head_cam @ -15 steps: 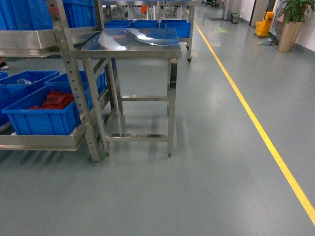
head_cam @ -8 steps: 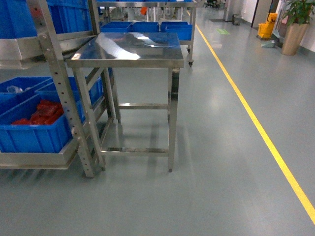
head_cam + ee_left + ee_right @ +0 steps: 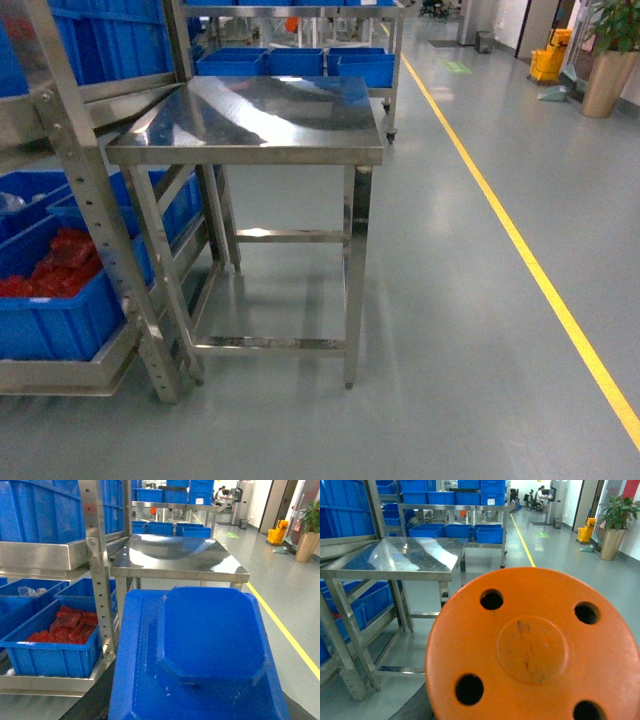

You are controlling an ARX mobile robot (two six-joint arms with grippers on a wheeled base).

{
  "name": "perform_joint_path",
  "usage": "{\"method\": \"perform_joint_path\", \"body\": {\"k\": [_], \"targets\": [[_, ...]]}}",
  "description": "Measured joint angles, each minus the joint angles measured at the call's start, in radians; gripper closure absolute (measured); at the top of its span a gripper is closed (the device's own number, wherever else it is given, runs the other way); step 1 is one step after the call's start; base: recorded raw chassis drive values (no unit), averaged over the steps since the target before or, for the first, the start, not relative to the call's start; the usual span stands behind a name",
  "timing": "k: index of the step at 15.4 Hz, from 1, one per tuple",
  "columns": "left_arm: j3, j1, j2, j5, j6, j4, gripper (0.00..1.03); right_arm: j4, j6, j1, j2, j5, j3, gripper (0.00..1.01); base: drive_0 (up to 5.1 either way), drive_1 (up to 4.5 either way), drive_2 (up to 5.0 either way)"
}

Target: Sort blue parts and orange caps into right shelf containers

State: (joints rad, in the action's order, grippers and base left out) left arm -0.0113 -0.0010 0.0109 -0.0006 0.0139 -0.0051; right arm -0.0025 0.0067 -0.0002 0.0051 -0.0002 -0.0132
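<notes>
**Blue part and orange cap fill the wrist views**

Blue plastic crowds the left wrist view: a blue part (image 3: 210,650), boxy with a raised octagonal top, sits right under the camera. An orange cap (image 3: 535,650) with four small holes fills the right wrist view likewise. Both pairs of jaws are partly open, most likely stopped by the things they hold. Beyond both stands a steel tabletop (image 3: 250,115), bare and shiny. Left of it, a steel shelf (image 3: 85,190) carries blue bins (image 3: 47,650), one holding red pieces (image 3: 67,627). A yellow line (image 3: 530,270) crosses the grey floor.
</notes>
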Motion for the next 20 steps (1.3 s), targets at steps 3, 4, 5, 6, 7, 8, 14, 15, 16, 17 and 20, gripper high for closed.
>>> {"method": "perform_joint_path", "body": {"k": [3,4,5,6,7,8,14,15,16,17,20], "targets": [[0.0,0.0,0.0,0.001,0.0,0.001,0.61,-0.005,0.0,0.0,0.0,0.0,0.0,0.56,-0.1,4.25,-4.4],[0.0,0.0,0.0,0.0,0.0,-0.004,0.61,-0.002,0.0,0.0,0.0,0.0,0.0,0.56,0.0,4.3,-4.3],[0.0,0.0,0.0,0.0,0.0,-0.001,0.61,-0.004,0.0,0.0,0.0,0.0,0.0,0.56,0.0,4.32,-4.3],[0.0,0.0,0.0,0.0,0.0,-0.002,0.61,-0.003,0.0,0.0,0.0,0.0,0.0,0.56,0.0,4.33,-4.3],[0.0,0.0,0.0,0.0,0.0,-0.001,0.61,-0.002,0.0,0.0,0.0,0.0,0.0,0.56,0.1,4.32,-4.2],[0.0,0.0,0.0,0.0,0.0,0.001,0.61,0.0,0.0,0.0,0.0,0.0,0.0,0.56,0.0,0.0,0.0],[0.0,0.0,0.0,0.0,0.0,-0.002,0.61,-0.004,0.0,0.0,0.0,0.003,0.0,0.56,-3.3,1.67,1.7],[0.0,0.0,0.0,0.001,0.0,-0.002,0.61,-0.004,0.0,0.0,0.0,0.003,0.0,0.56,-4.9,2.49,2.5],[0.0,0.0,0.0,0.001,0.0,0.0,0.61,-0.001,0.0,0.0,0.0,0.003,0.0,0.56,-4.9,2.48,2.5],[0.0,0.0,0.0,0.001,0.0,-0.003,0.61,-0.005,0.0,0.0,0.0,0.003,0.0,0.56,-5.0,2.45,2.5],[0.0,0.0,0.0,0.0,0.0,-0.002,0.61,-0.004,0.0,0.0,0.0,0.003,0.0,0.56,-4.9,2.51,2.5]]}}
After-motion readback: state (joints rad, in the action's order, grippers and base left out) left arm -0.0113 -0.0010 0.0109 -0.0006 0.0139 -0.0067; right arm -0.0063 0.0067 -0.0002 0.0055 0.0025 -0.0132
